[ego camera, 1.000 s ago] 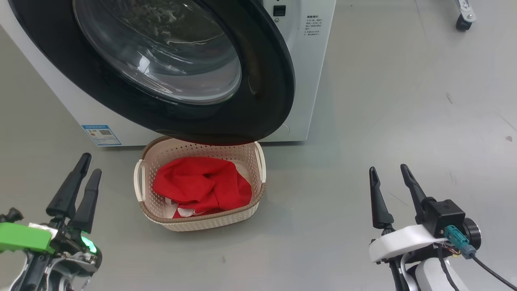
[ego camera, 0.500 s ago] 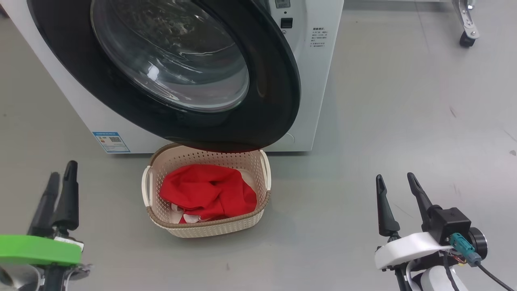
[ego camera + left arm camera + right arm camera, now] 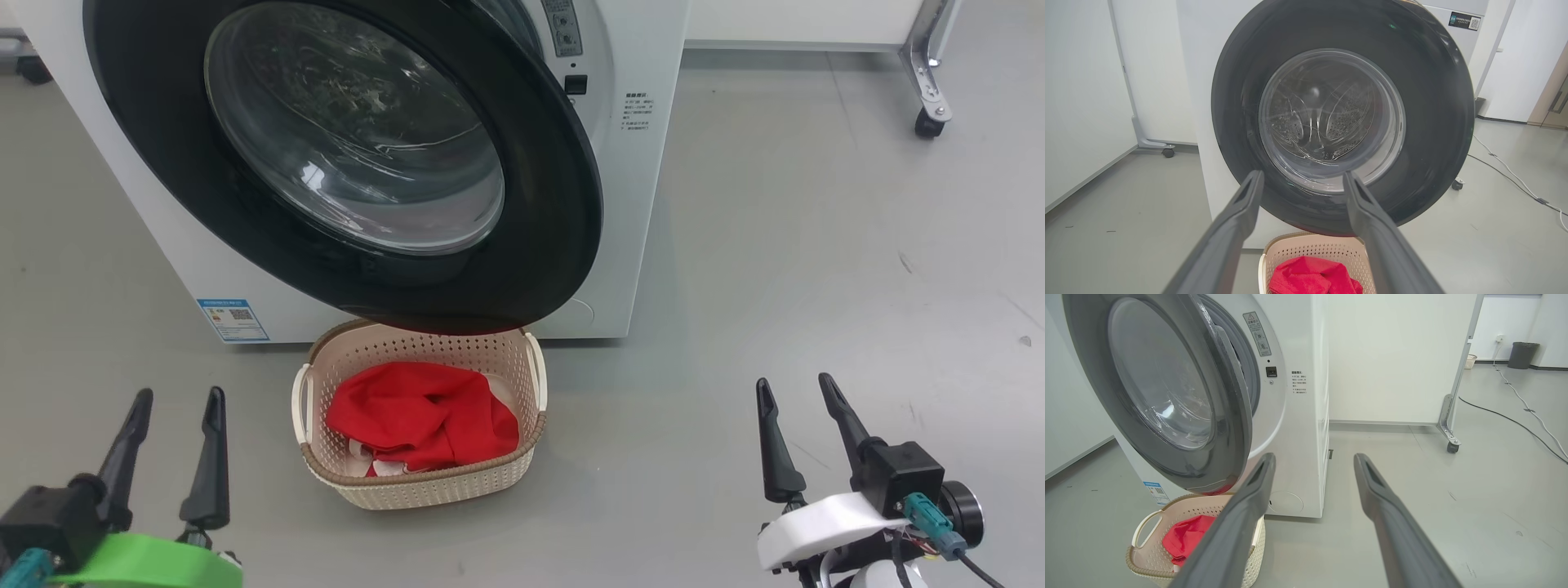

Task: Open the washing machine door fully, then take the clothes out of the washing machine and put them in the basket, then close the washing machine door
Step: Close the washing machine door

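Our left gripper (image 3: 180, 394) has two long black fingers (image 3: 210, 457), thin and pointy at the tips. Below them we wear a bright green cover (image 3: 139, 563). Our right gripper (image 3: 793, 380) has the same fingers, with a white cover (image 3: 816, 523) below them, a black box (image 3: 906, 482) beside one, and a teal plug (image 3: 927, 518) with a black cable (image 3: 976, 566).

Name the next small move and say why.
Probably bring the right gripper to the free right edge of the washing machine door and push it shut: the clothes already lie in the basket, the door hangs ajar, and that gripper is open and empty.
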Available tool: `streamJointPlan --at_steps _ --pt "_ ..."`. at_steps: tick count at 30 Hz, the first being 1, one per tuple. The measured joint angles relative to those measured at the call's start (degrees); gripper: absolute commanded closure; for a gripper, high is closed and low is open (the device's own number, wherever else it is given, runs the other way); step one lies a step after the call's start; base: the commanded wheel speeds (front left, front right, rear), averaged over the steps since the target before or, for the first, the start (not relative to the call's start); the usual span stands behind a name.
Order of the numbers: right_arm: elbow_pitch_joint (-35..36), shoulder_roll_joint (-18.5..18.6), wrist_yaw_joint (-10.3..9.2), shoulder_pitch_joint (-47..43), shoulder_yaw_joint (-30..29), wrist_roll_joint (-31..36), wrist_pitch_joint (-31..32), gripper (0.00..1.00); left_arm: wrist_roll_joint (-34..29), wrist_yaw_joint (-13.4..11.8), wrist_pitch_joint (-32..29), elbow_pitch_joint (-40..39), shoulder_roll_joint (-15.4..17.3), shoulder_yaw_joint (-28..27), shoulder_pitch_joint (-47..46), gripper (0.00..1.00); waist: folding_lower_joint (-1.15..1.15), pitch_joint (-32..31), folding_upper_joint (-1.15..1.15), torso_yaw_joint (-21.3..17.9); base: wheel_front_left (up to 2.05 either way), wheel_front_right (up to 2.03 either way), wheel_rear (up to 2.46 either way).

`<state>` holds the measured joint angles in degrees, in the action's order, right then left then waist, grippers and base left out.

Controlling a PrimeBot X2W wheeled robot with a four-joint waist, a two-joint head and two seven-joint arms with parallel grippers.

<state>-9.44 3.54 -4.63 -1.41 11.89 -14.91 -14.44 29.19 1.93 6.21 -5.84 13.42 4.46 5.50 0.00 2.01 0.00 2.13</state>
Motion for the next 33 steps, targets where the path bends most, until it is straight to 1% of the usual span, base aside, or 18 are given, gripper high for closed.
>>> streamJointPlan --at_steps 4,11,22,33 --pt "-0.11 -0.02 -0.01 -1.15 -0.02 0.0 0.0 0.0 -3.35 -2.09 0.57 0.99 -0.14 2.36 1.81 0.0 0.0 -0.96 0.0 -0.21 0.0 0.0 0.0" --pt "-0.32 -0.08 -0.04 -3.08 -0.04 0.0 0.0 0.0 -5.55 -4.68 1.51 2.68 -1.91 4.93 3.94 0.0 0.0 -1.97 0.0 -0.52 0.0 0.0 0.0" --pt "-0.32 -0.18 -0.04 -3.83 0.02 0.0 0.0 0.0 -6.55 -5.75 2.44 4.72 -3.54 6.08 3.97 0.0 0.0 -2.39 0.0 -0.67 0.0 0.0 0.0" --pt "-0.29 -0.25 -0.04 -3.85 0.25 0.0 0.0 0.0 -7.32 -6.24 3.03 5.71 -3.81 6.53 3.97 0.0 0.0 -2.47 0.0 -0.67 0.0 0.0 0.0"
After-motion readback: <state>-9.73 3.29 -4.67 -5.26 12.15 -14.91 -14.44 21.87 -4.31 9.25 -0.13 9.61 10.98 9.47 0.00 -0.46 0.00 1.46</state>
